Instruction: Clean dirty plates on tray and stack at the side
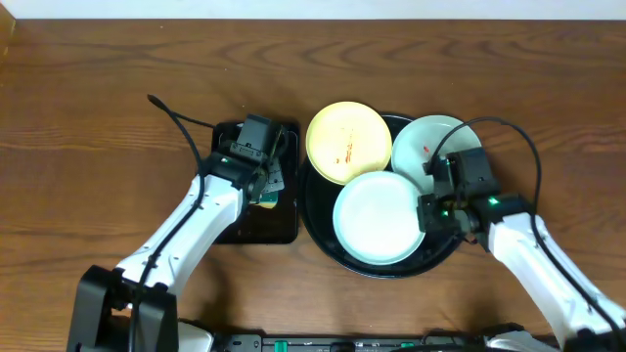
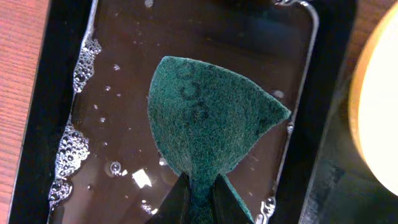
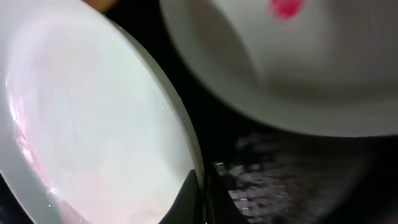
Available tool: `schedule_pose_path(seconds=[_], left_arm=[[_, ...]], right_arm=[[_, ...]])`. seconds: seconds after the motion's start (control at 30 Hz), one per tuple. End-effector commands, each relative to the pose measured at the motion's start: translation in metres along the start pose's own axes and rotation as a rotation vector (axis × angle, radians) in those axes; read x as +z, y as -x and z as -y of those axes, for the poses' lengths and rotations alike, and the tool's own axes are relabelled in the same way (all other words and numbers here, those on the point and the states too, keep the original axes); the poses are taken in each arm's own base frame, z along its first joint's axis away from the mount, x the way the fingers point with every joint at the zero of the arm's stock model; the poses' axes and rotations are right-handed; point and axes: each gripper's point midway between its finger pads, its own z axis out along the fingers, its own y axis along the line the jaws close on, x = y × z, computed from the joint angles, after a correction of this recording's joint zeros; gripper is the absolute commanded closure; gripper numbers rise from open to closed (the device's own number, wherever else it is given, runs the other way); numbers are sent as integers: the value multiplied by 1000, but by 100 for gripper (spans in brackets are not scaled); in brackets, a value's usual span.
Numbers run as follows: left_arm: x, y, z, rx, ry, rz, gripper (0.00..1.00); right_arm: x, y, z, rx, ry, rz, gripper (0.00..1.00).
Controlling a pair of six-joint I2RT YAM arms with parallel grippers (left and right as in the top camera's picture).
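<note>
Three plates sit on the round black tray (image 1: 323, 240). The pale yellow plate (image 1: 348, 142) with orange smears is at the back left. A mint-blue plate (image 1: 430, 147) with a red smear is at the back right, also in the right wrist view (image 3: 311, 62). A second mint-blue plate (image 1: 377, 217) lies in front. My right gripper (image 3: 202, 193) is shut on this plate's (image 3: 93, 112) right rim; faint pink streaks show on it. My left gripper (image 2: 200, 202) is shut on a green scouring pad (image 2: 205, 118) above the soapy water of the rectangular black tray (image 2: 37, 124).
The rectangular black tray (image 1: 245, 225) with soapy water stands just left of the round tray. Brown wooden table (image 1: 88, 117) surrounds both. The yellow plate's edge (image 2: 376, 112) shows at the right of the left wrist view.
</note>
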Motion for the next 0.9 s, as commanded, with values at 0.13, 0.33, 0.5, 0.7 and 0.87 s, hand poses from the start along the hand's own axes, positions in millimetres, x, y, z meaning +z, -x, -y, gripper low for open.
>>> schedule_pose_path(seconds=[0.13,0.33,0.5,0.7,0.87], left_arm=[[13,-1,-4,17,31,-3,93],[24,-5,-5,21,44,-25,92],[34,-9,-5,24,57,-45,92],[43,-11,-6,26,65,-58,93],[50,-16,-7,26,77,-77,93]], right_arm=[[-43,28,36,9,-272,206,99],[-72,43,35,-54,-433,343,99],[-82,50,26,-139,-518,397,99],[-98,62,12,-273,-627,475,99],[-113,77,-10,-392,-683,565,99]])
